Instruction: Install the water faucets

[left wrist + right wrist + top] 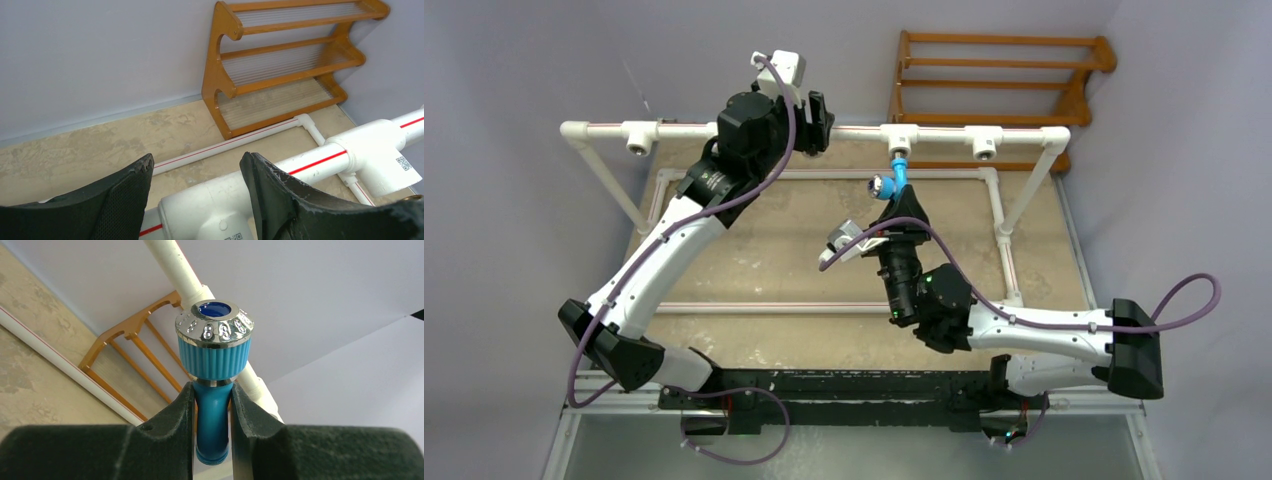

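Observation:
The blue water faucet [895, 179] stands at the front outlet of a white tee fitting [900, 138] on the raised pipe rail, its end against that outlet. My right gripper [901, 205] is shut on it from the near side. In the right wrist view the fingers [175, 415] pinch the blue spout [212, 425] just under the ribbed knob with its silvery cap [215, 332]. My left gripper [820, 121] hovers open at the rail further left. Its fingertips [142, 167] stand on either side of another tee fitting [215, 205], and nothing is held.
The white pipe frame [824, 175] lies on the tan tabletop, with sloping legs rising to the rail. Two more tee fittings [639, 136] [984, 143] sit on the rail. A wooden rack [1004, 75] stands against the back wall, right of centre.

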